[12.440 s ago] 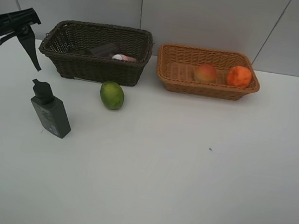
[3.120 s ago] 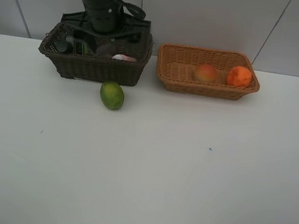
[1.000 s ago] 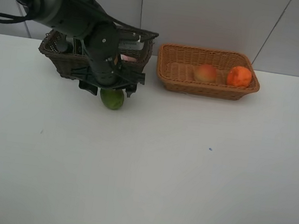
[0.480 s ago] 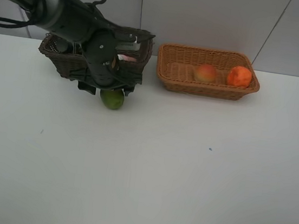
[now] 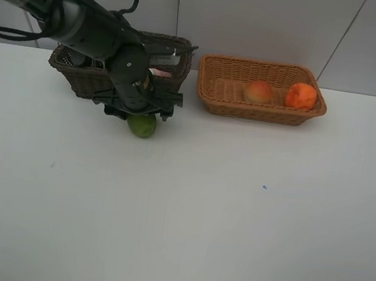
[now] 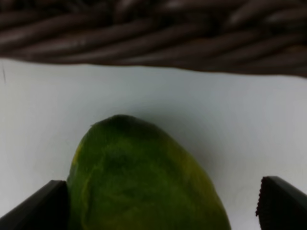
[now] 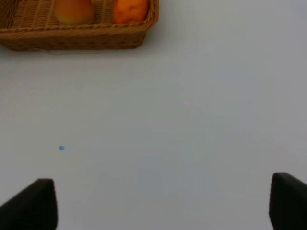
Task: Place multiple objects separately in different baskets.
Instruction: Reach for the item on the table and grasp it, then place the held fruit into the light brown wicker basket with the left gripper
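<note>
Left pincer (image 6: 160,201) gapes wide around the citrus (image 6: 144,179), dark basket (image 6: 153,33) close at 12 o'clock; right pincer (image 7: 163,201) released over bare bench (image 7: 192,120).

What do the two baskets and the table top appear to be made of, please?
Dark basket: woven wicker or rattan-like strands, dark brown with a slight sheen; the weave is plain in the left wrist view. Light basket: the same kind of weave, orange-tan, possibly plastic imitation. Table: smooth, matte white surface, probably laminate; it shows no grain.
</note>
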